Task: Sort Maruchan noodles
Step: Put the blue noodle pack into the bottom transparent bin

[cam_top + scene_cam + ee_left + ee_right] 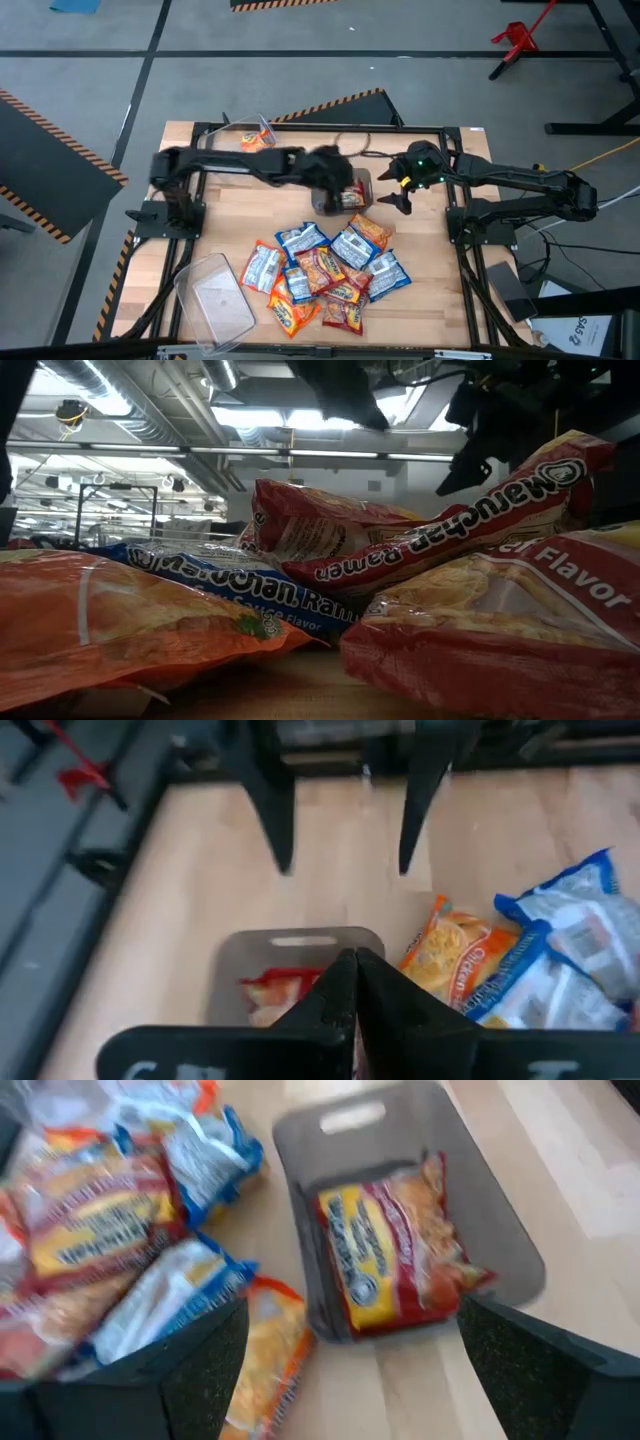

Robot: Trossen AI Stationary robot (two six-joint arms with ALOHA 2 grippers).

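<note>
My left gripper (355,982) hangs pinched shut, empty, over the grey bin (500,1230) holding one red Maruchan packet (400,1255). My right gripper (398,192) waits spread wide just right of it. The noodle pile (325,275) lies nearer.

I see one red Maruchan packet (400,1250) lying flat inside a grey bin (500,1230); the remaining orange, blue-and-white and red packets (330,275) are heaped, overlapping, on the table.

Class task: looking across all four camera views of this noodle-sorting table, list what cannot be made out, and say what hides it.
- Red packet in the grey bin: high view, the left gripper covers most of it.
- Packet at the table's far edge: too small to read.
- The pile: low view, near packets block the rest.
</note>
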